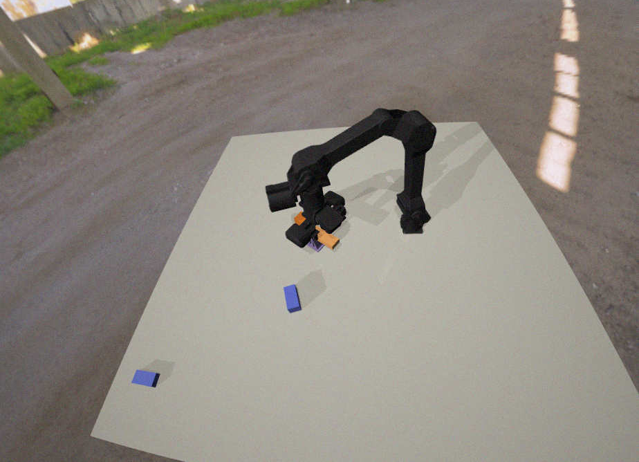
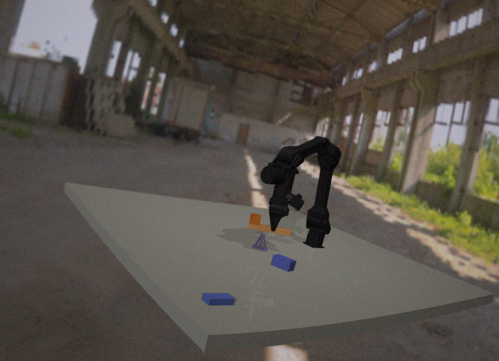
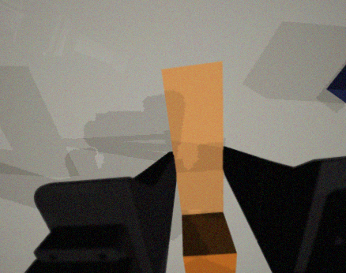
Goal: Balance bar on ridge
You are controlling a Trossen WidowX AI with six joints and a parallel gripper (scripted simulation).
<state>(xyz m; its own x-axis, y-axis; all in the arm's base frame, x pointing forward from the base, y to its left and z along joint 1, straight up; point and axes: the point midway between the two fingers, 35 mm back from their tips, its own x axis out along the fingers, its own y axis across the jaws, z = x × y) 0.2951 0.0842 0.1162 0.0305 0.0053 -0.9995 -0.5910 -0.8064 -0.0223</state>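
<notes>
The gripper (image 2: 274,227) pinches the bar (image 2: 269,227) just above the ridge (image 2: 260,242). Lower gently, keeping it level; its block-weighted end may tip it.

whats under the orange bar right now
In the exterior view the purple ridge stands below the orange bar, which the hand grips. Whether the bar touches its peak cannot be told. In the wrist view the bar hides it.
</notes>
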